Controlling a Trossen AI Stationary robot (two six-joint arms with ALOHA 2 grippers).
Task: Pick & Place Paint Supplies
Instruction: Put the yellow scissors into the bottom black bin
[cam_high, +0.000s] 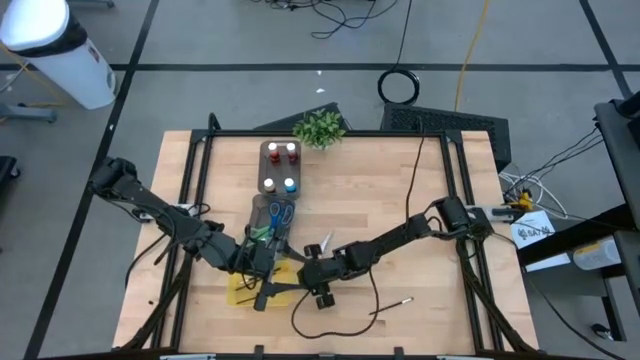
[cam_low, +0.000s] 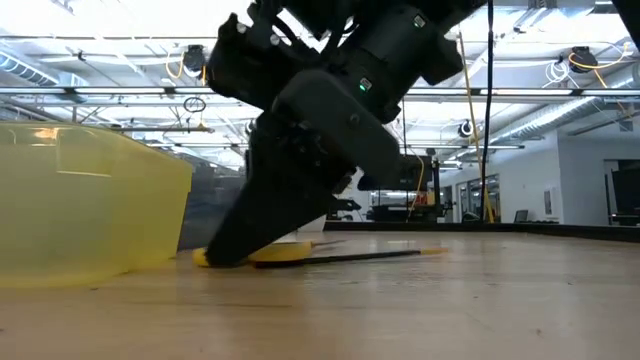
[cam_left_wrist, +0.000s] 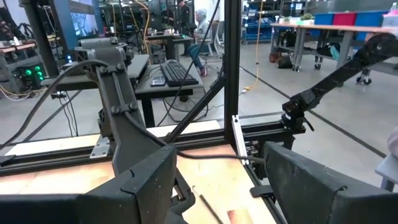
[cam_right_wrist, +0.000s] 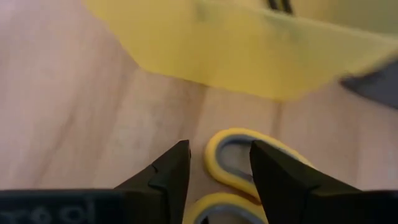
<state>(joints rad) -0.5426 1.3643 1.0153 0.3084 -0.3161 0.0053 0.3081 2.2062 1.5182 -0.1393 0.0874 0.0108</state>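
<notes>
Yellow-handled scissors (cam_right_wrist: 233, 163) on wooden table (cam_right_wrist: 74, 112)

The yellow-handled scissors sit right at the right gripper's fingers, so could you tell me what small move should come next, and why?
Probably finish closing the right gripper on the scissors. Its fingertips are down at the wooden table, one finger inside a yellow handle loop and the other just outside it, with a gap left. The yellow tray sits just beyond, so a firm hold should come before lifting.
</notes>
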